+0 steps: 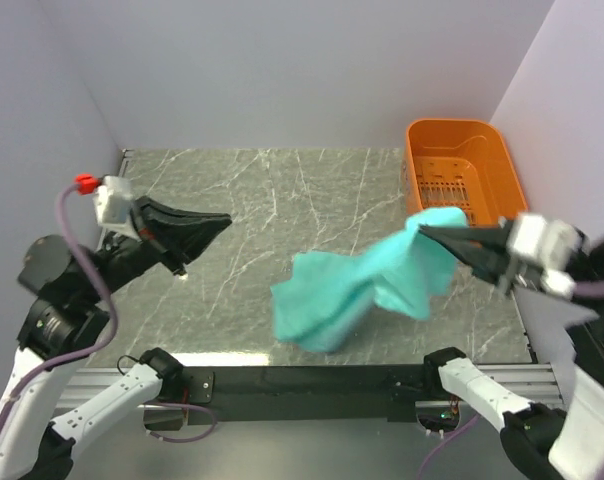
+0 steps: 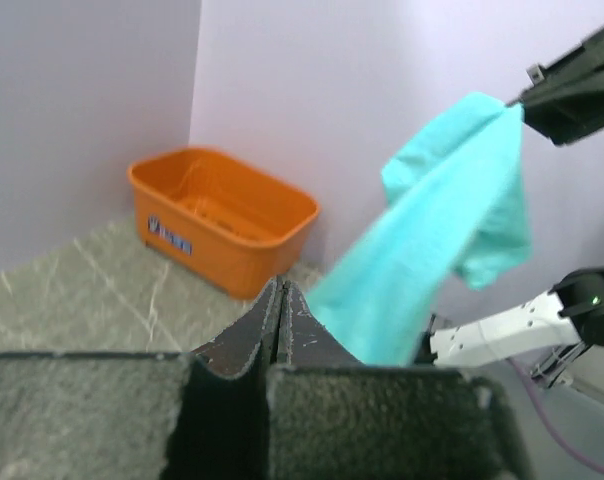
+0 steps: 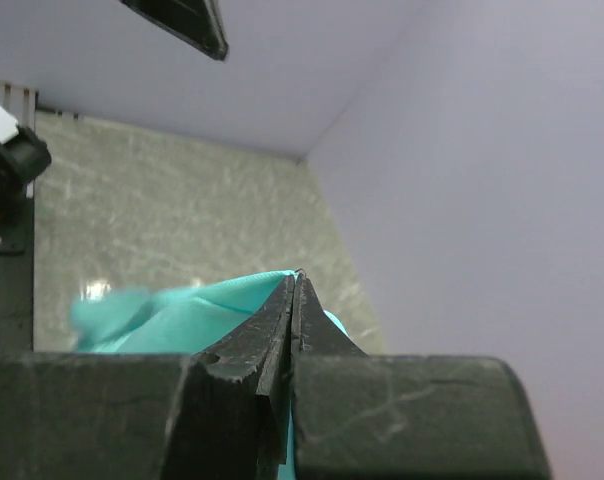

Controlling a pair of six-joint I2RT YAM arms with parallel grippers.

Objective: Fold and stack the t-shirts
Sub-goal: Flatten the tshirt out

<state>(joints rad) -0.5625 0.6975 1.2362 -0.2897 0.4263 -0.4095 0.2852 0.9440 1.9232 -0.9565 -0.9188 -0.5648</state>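
The teal t-shirt (image 1: 367,285) hangs bunched from my right gripper (image 1: 427,230), which is shut on one edge of it and holds it up over the right half of the table; its lower end trails near the front edge. The left wrist view shows the t-shirt (image 2: 432,250) hanging in the air, and the right wrist view shows the t-shirt (image 3: 182,315) pinched in my right gripper (image 3: 297,280). My left gripper (image 1: 222,222) is shut and empty, raised over the left half of the table, well apart from the cloth; the left wrist view shows it (image 2: 280,290) with jaws together.
An orange plastic basket (image 1: 487,150) stands at the back right corner, also in the left wrist view (image 2: 222,215). The marble-patterned table (image 1: 282,200) is walled on the left, back and right. A black rail (image 1: 312,380) runs along the near edge.
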